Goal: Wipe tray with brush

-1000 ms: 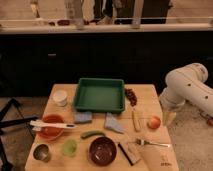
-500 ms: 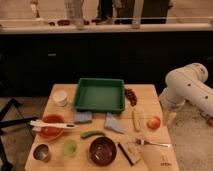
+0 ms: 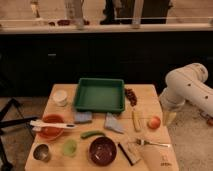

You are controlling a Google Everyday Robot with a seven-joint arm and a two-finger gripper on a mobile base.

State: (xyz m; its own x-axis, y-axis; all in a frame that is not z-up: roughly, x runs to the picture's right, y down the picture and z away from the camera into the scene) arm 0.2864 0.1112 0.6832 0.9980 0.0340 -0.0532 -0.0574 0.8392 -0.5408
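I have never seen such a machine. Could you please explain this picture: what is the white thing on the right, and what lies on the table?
The white curved thing on the right is a robot arm. At its lower end, beside the right edge of the wooden table, hangs its tool: two fingers for grasping, open and holding nothing. There is one camera only; it looks down at the table from the front. On the table stands a large green rectangular plastic tray, empty. A long slender white brush lies across a round red bowl at the left. Two blue-grey cloths lie just in front of the tray, with other small kitchen things around. The brush is not yet picked up.
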